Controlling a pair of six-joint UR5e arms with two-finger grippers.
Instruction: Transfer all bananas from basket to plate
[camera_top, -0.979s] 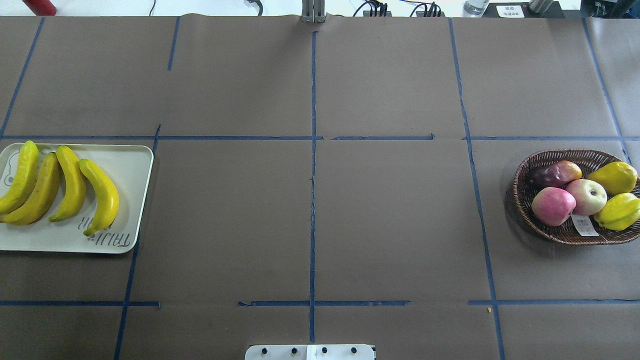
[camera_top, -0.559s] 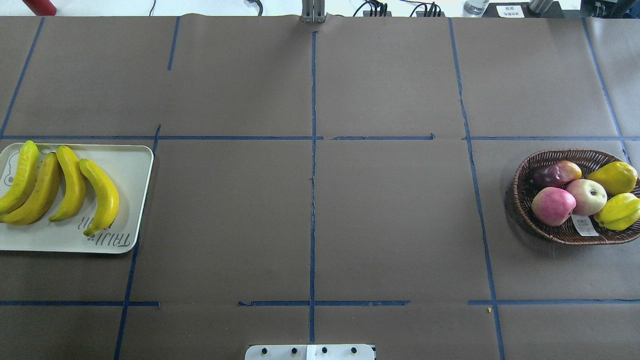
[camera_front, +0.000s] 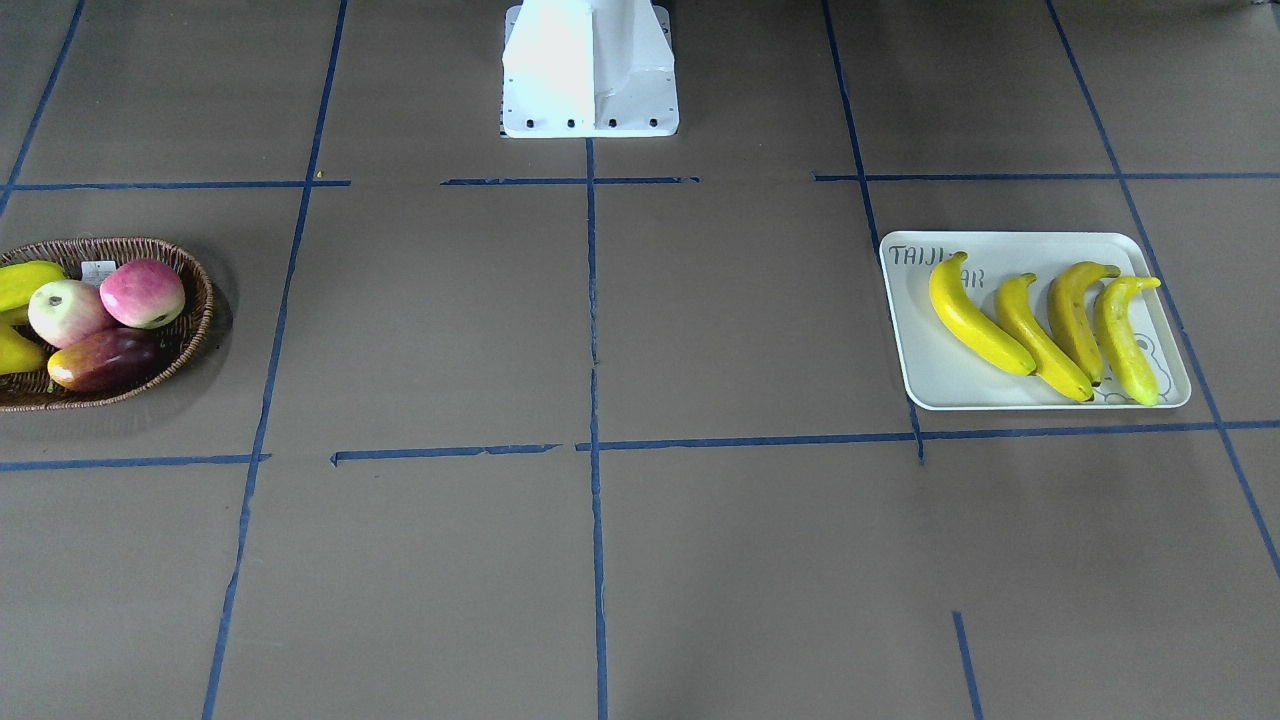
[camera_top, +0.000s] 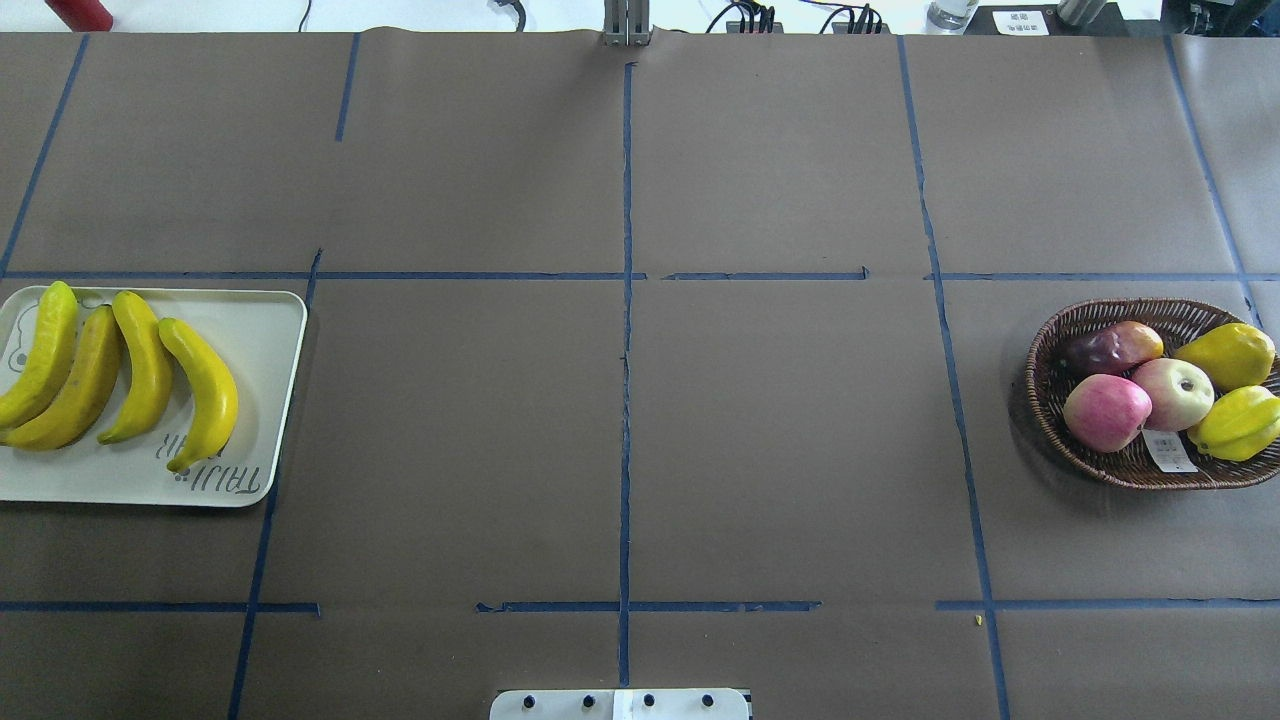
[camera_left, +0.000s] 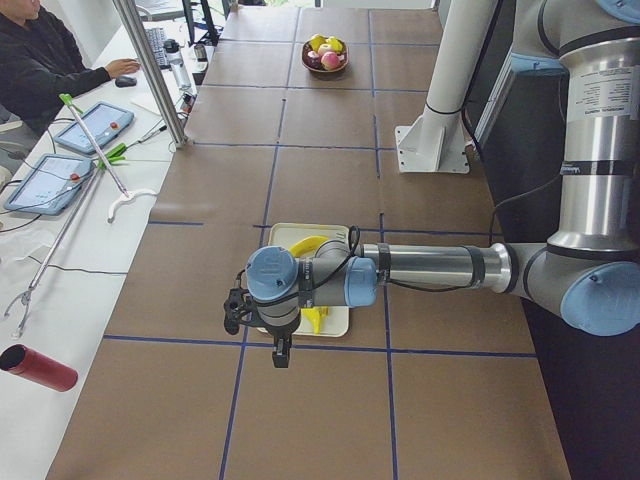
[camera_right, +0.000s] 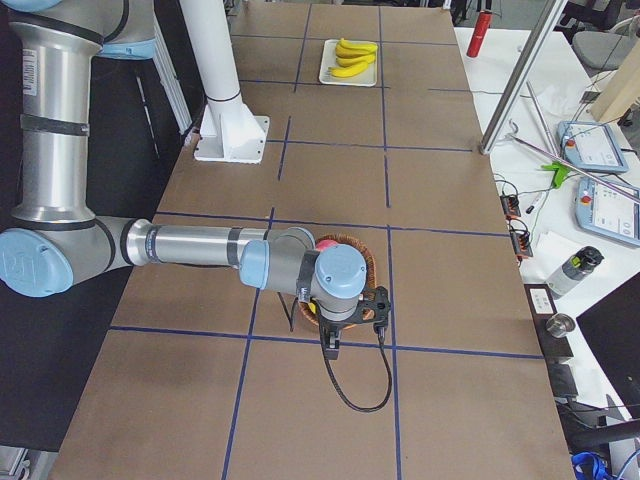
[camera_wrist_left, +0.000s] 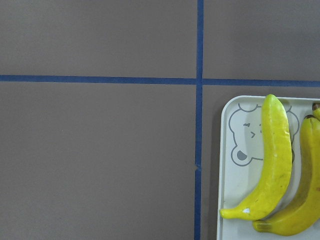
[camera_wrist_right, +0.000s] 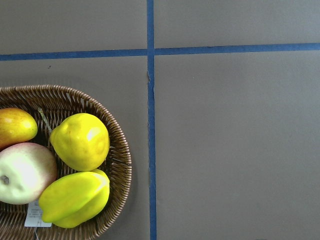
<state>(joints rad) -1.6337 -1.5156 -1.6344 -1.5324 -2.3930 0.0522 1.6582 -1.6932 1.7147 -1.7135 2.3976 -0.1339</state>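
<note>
Front-facing: shows all four bananas (camera_front: 975, 318) lying side by side on the plate (camera_front: 930, 385), well apart from the basket (camera_front: 205, 300) of apples (camera_front: 142, 292) and other fruit.

Overhead: puts plate and bananas at the left edge, basket at the far right.

Exterior left: catches the left gripper (camera_left: 282, 360) pointing down near the plate; cannot tell whether spread or closed.

Exterior right: catches the right gripper (camera_right: 333, 347) by the basket; cannot tell its grip either.

Left wrist: looks down on the plate's bear-face corner and two bananas.

Right wrist: looks down on the basket's end, with a pear (camera_wrist_right: 80, 141).

bananas (camera_front: 975, 315): four side by side on plate (camera_front: 930, 385) | basket (camera_front: 203, 300): two apples (camera_front: 142, 292) inside
</note>
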